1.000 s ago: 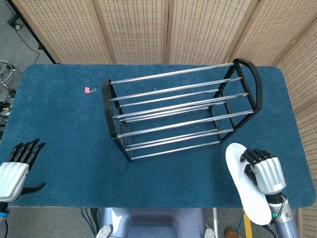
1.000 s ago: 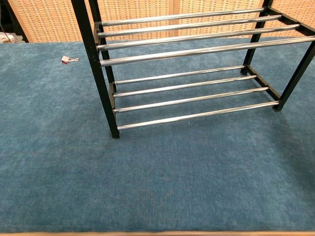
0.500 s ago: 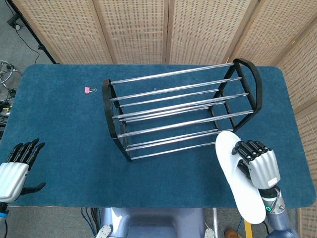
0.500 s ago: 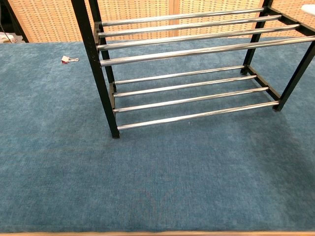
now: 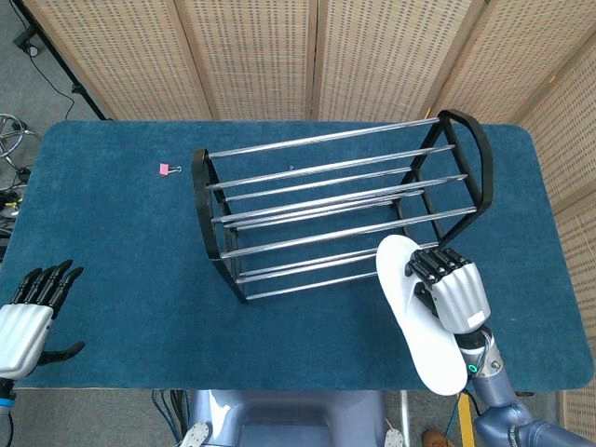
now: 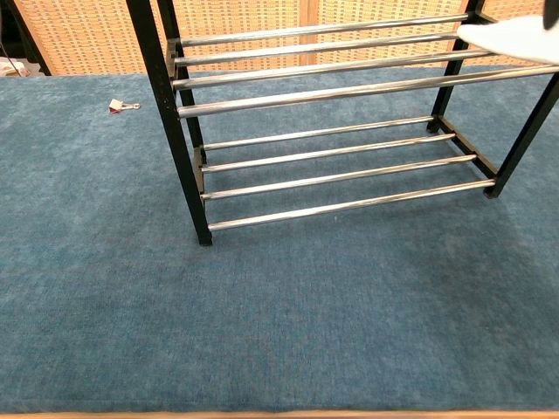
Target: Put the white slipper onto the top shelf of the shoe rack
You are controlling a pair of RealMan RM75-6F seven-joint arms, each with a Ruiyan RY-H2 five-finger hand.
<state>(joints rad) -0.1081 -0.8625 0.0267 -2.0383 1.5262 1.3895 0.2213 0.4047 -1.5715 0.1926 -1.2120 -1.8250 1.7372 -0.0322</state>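
My right hand (image 5: 449, 291) grips the white slipper (image 5: 414, 321), held in the air in front of the right end of the shoe rack (image 5: 340, 209). The slipper's toe overlaps the rack's front rails in the head view. In the chest view only the slipper's tip (image 6: 515, 39) shows at the top right, level with the rack's top rails (image 6: 349, 52). The rack is black-framed with chrome rails and nothing lies on it. My left hand (image 5: 33, 312) hovers open at the table's front left corner, holding nothing.
A small pink binder clip (image 5: 168, 169) lies on the blue table (image 5: 112, 242) left of the rack. Woven screen panels (image 5: 279, 56) stand behind the table. The table's front edge runs just below both hands.
My right hand has lifted the slipper up and to the left, toward the rack. Its tip now enters the chest view. The left hand has stayed put.
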